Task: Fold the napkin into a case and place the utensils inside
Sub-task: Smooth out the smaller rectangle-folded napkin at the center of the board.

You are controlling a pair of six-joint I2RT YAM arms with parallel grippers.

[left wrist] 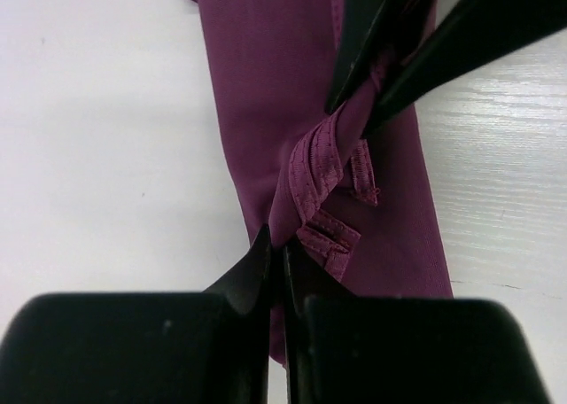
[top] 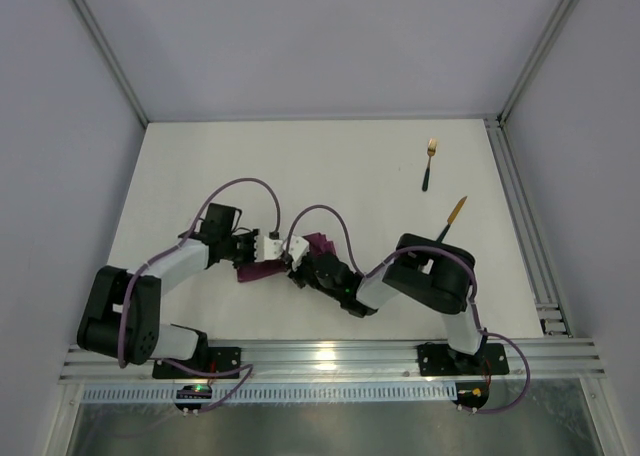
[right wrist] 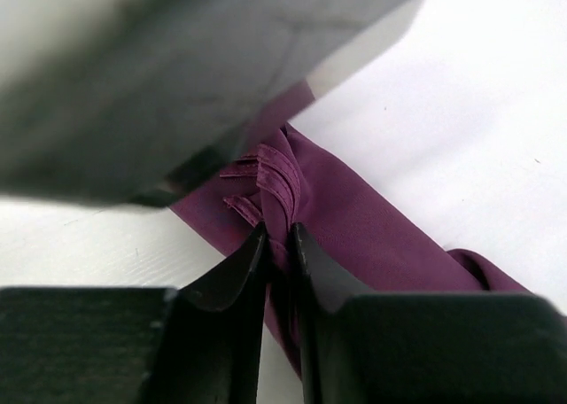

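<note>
The magenta-purple napkin (top: 260, 271) lies folded into a narrow strip (left wrist: 266, 85) between the two arms, near the table's front. A twisted bunch of its hemmed edge (left wrist: 310, 169) rises off the strip. My left gripper (left wrist: 276, 249) is shut on one end of that bunch. My right gripper (right wrist: 279, 236) is shut on the other end, and its dark fingers (left wrist: 372, 58) show at the top of the left wrist view. In the top view the two grippers nearly touch. The gold fork (top: 429, 164) and the knife (top: 453, 219) lie apart at the far right, away from both grippers.
An aluminium rail (top: 520, 216) runs along the table's right edge and another (top: 330, 356) along the front by the arm bases. Grey walls close in the left, back and right. Purple cables (top: 325, 216) loop above the wrists.
</note>
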